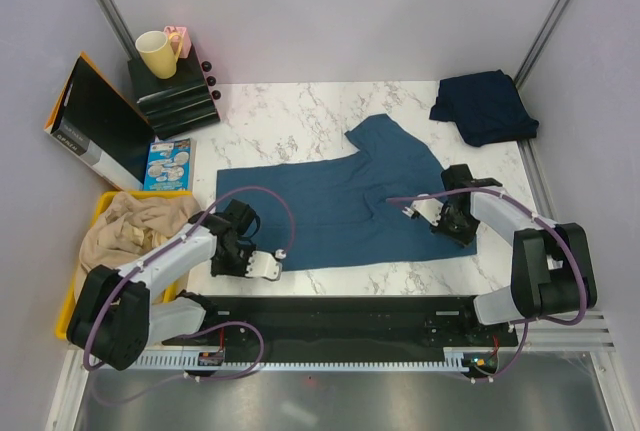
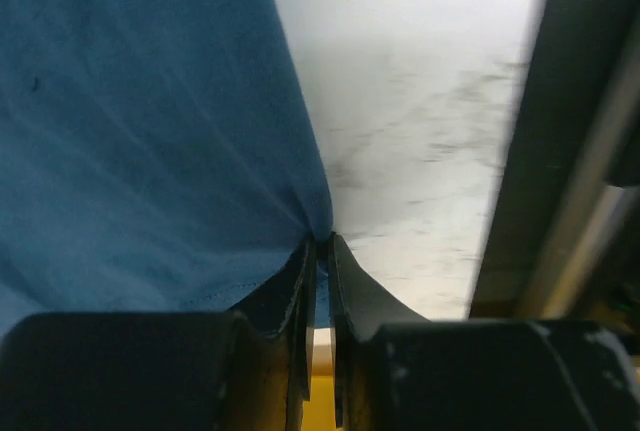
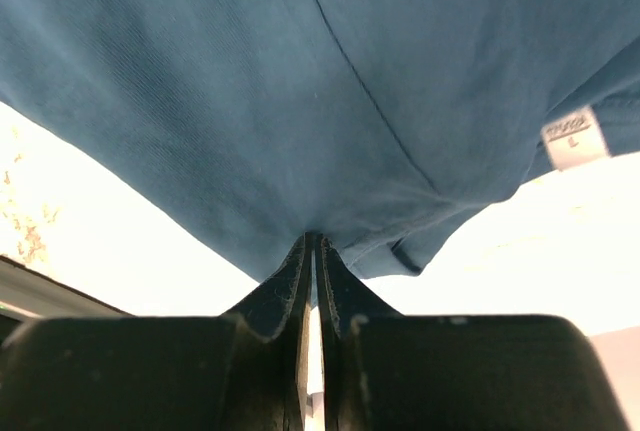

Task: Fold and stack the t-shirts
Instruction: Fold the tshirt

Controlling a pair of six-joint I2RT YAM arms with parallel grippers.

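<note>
Marble table: white with grey veining, it carried both shirts.
Steel-blue t-shirt: lay spread flat at the middle of the table, its long axis running left to right; one sleeve-like flap pointed toward the far side near the right end.
Navy t-shirt: lay folded in the far right corner, well apart from the other shirt.
Yellow bin: stood off the table's left edge, holding a crumpled beige cloth.
Black box: leaned at the far left; the print on its pale strip was too small to read.
Booklet: lay beside the bin, its cover writing unreadable.
Left gripper: fingers drawn nearly together, pinching the steel-blue t-shirt's edge at its near left corner, just above bare marble.
Right gripper: fingers narrow, nipping a fold of the same shirt at its near right edge.
Size tag: small and white, sewn to the steel-blue cloth; it showed the letter "L", with a blurred line of print above it.
</note>
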